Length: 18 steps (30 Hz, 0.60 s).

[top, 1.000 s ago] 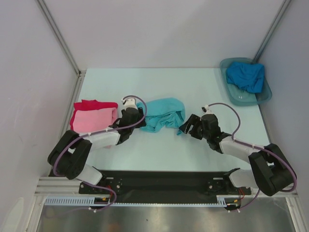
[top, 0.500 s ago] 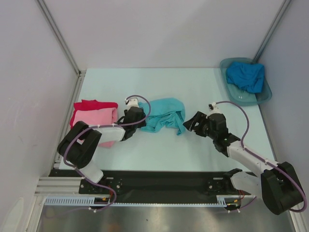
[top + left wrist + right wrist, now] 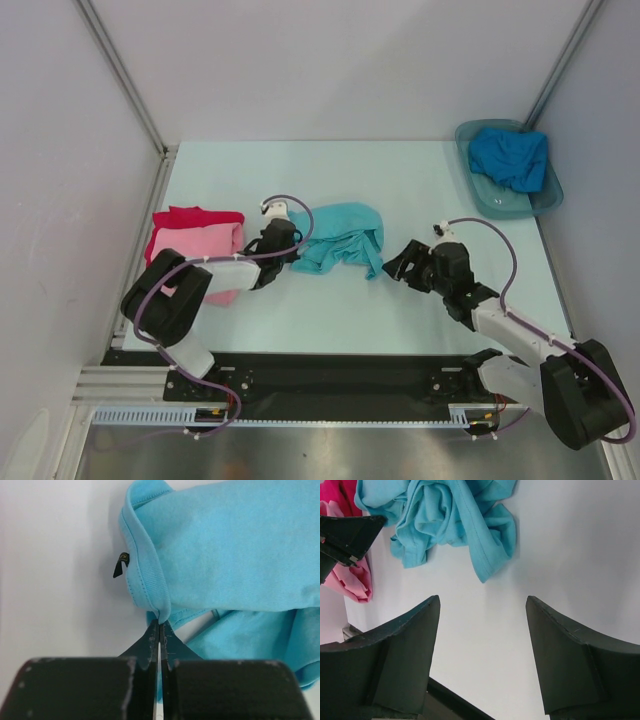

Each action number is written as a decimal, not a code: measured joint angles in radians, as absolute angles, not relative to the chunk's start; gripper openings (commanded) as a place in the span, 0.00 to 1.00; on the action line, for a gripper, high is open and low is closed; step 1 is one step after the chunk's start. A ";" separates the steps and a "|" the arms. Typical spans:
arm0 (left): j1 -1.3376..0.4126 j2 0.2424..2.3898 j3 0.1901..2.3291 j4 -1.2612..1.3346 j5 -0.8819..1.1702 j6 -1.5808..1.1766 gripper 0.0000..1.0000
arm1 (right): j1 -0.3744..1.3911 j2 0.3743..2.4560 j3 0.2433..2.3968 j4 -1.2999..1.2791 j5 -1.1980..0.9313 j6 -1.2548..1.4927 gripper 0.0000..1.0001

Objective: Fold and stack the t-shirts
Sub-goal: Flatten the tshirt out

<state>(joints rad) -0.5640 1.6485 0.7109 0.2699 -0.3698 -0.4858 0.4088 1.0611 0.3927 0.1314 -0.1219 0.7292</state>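
A crumpled turquoise t-shirt (image 3: 340, 236) lies mid-table. My left gripper (image 3: 291, 249) is at its left edge and is shut on a ribbed collar fold of the turquoise shirt (image 3: 150, 580), pinched right at the tips (image 3: 160, 623). My right gripper (image 3: 396, 262) stands open just right of the shirt, low over the table. Nothing is between its fingers (image 3: 482, 598), and the shirt's nearest flap (image 3: 492, 555) lies ahead of them. A folded pink t-shirt (image 3: 195, 250) rests on a red one (image 3: 190, 216) at the left. A deeper blue t-shirt (image 3: 510, 156) sits bunched in the tub.
The teal translucent tub (image 3: 497, 208) stands at the back right corner by the right wall. White walls with metal posts close in the table on three sides. A small black tag (image 3: 120, 564) shows inside the turquoise collar.
My left gripper has closed on the turquoise shirt's left edge. The right arm has moved only a little, its open gripper still beside the shirt's right side.
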 measured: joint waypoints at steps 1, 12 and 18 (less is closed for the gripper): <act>-0.564 1.649 0.712 0.270 -0.367 -0.486 0.00 | 0.408 1.059 0.390 0.131 -0.122 0.729 0.74; -0.563 1.562 0.793 0.113 -0.463 -0.479 0.00 | 0.402 1.161 0.381 0.183 -0.128 0.734 0.73; -0.561 1.548 0.979 -0.033 -0.569 -0.479 0.00 | 0.411 1.195 0.369 0.221 -0.139 0.750 0.72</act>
<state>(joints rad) -0.5613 1.5478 0.9791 -0.0330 -0.5694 -0.4789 0.4107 1.1946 0.3691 0.2207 -0.1387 0.7498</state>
